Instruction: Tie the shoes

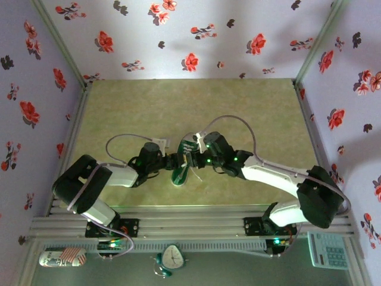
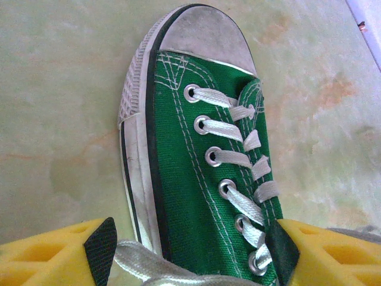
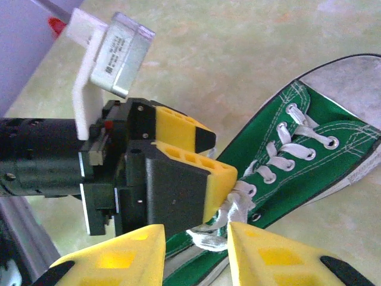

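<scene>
Left of mid-frame in the overhead view: left gripper [image 2: 191, 247], unclenched, jaws spread wide astride the ankle end of the green canvas sneaker [image 2: 184, 179]. Sneaker upright on the table [image 1: 238, 107], centre frame, between both tools. Right of it: right gripper [image 3: 196, 238], jaws parted, loose lace ends [image 3: 235, 199] between them, seemingly unpinched. Done: white laces [image 2: 229, 128] threaded through visible eyelets. Left: knot and bow, none evident.
</scene>
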Tool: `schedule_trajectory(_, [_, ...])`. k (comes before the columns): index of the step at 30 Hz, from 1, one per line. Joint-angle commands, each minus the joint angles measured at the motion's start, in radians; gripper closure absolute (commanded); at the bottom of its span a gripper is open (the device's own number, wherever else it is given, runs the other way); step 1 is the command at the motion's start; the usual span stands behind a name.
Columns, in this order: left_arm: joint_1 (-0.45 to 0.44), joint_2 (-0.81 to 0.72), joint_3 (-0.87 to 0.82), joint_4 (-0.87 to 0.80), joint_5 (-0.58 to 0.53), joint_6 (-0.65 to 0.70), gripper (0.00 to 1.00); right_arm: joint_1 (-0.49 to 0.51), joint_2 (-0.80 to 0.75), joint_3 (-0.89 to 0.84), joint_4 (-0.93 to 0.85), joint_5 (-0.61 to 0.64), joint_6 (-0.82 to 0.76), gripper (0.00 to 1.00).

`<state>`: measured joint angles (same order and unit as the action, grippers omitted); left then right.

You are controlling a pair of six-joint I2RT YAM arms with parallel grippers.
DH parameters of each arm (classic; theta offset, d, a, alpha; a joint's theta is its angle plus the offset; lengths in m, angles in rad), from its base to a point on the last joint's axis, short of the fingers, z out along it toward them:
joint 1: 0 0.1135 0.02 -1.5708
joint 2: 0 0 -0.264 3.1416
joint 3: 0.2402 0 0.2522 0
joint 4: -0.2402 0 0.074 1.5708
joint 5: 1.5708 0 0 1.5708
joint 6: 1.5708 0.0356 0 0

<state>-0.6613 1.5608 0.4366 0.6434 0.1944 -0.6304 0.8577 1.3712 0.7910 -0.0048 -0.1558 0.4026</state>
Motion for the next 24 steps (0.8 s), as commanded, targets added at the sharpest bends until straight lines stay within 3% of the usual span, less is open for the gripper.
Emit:
schedule_trajectory(1, [-0.015,0.013,0.024,0.019,0.018,0.006,0.28,0.009,0.041,0.04,-0.108,0.074,-0.054,0.65])
schedule_trajectory(14, [-0.016,0.022,0.033,0.019,0.021,0.006,0.28,0.016,0.088,0.082,-0.094,0.062,-0.061,0.57])
schedule_trajectory(24, [-0.016,0.021,0.031,0.019,0.024,0.006,0.28,0.015,0.141,0.102,-0.086,0.084,-0.054,0.62])
